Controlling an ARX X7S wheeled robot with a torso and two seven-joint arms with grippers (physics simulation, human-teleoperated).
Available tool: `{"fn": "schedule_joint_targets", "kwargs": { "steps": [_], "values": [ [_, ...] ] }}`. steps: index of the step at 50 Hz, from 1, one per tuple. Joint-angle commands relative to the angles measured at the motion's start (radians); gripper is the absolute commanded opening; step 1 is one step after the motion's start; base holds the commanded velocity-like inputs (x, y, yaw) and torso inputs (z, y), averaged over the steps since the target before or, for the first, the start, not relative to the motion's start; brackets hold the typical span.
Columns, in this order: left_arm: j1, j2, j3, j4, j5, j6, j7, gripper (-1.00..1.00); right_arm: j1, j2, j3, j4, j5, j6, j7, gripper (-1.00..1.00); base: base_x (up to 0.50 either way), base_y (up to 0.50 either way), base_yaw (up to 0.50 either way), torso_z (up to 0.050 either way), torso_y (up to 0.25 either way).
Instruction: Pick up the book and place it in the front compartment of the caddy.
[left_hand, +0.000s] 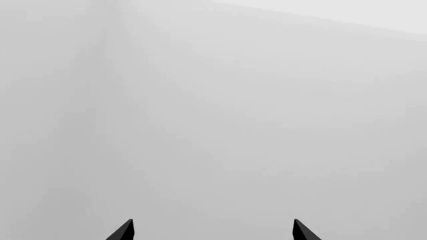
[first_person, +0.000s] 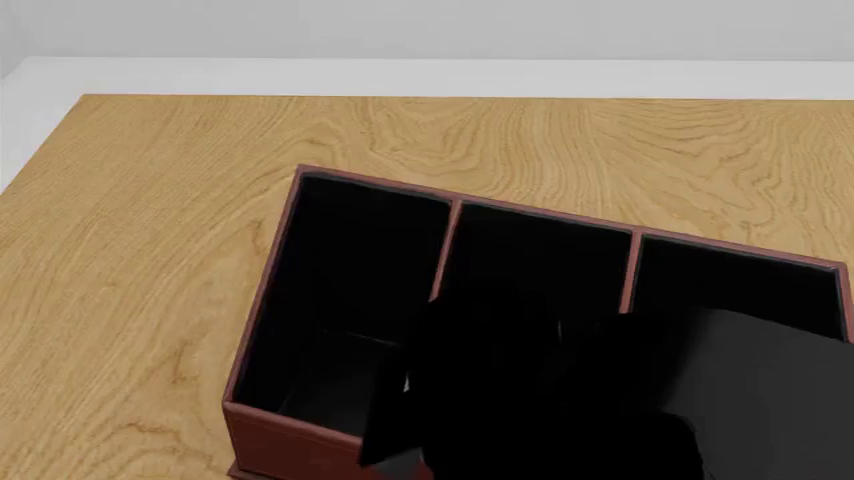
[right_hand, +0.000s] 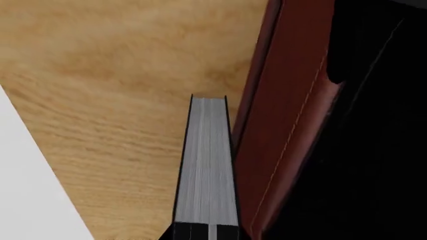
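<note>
The caddy (first_person: 262, 300) is a dark red box with a black inside, split by red dividers, standing on the wooden table. In the right wrist view my right gripper (right_hand: 203, 235) is shut on the book (right_hand: 208, 160). The book's pale grey page edge faces the camera, between black covers. The book hangs above the wood, close beside the caddy's red outer wall (right_hand: 287, 125); I cannot tell if they touch. In the head view my black right arm (first_person: 641, 400) covers the caddy's front part and the book cannot be told from it. My left gripper (left_hand: 213, 231) is open and empty, facing a blank grey surface.
The light wooden table (first_person: 160, 250) stretches left of and behind the caddy. Its far edge meets a white floor (first_person: 400, 75). In the right wrist view the table's edge and pale floor (right_hand: 27, 190) show beside the book.
</note>
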Motion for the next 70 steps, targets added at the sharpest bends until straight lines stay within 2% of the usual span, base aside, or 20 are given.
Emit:
{"fn": "schedule_joint_targets", "kwargs": {
  "steps": [1, 3, 17, 40, 55, 70],
  "values": [
    [0.009, -0.020, -0.030, 0.025, -0.040, 0.011, -0.021, 1.00, 0.081, 0.008, 0.023, -0.058, 0.000, 0.011, -0.017, -1.00, 0.00, 0.00, 0.00, 0.000, 0.000],
    [0.017, -0.024, -0.043, 0.030, -0.048, 0.020, -0.023, 1.00, 0.104, 0.010, 0.085, -0.068, 0.027, 0.009, -0.005, -1.00, 0.00, 0.00, 0.00, 0.000, 0.000],
    [0.025, -0.025, -0.036, 0.020, -0.044, 0.041, -0.014, 1.00, 0.194, 0.021, 0.192, -0.103, 0.068, 0.005, 0.001, -1.00, 0.00, 0.00, 0.00, 0.000, 0.001],
    [0.020, -0.037, -0.021, 0.020, -0.049, 0.051, -0.028, 1.00, 0.341, 0.009, 0.264, -0.075, 0.068, -0.026, -0.067, -1.00, 0.00, 0.00, 0.00, 0.000, 0.001],
    [0.029, -0.054, -0.036, 0.030, -0.070, 0.068, -0.040, 1.00, 0.479, -0.077, 0.293, 0.096, 0.007, -0.121, -0.191, -1.00, 0.00, 0.00, 0.00, 0.000, 0.001],
    [0.039, -0.069, -0.043, 0.039, -0.082, 0.088, -0.051, 1.00, 0.544, -0.162, 0.302, 0.303, -0.094, -0.202, -0.315, -1.00, 0.00, 0.00, 0.00, 0.000, 0.001]
  ]
}}
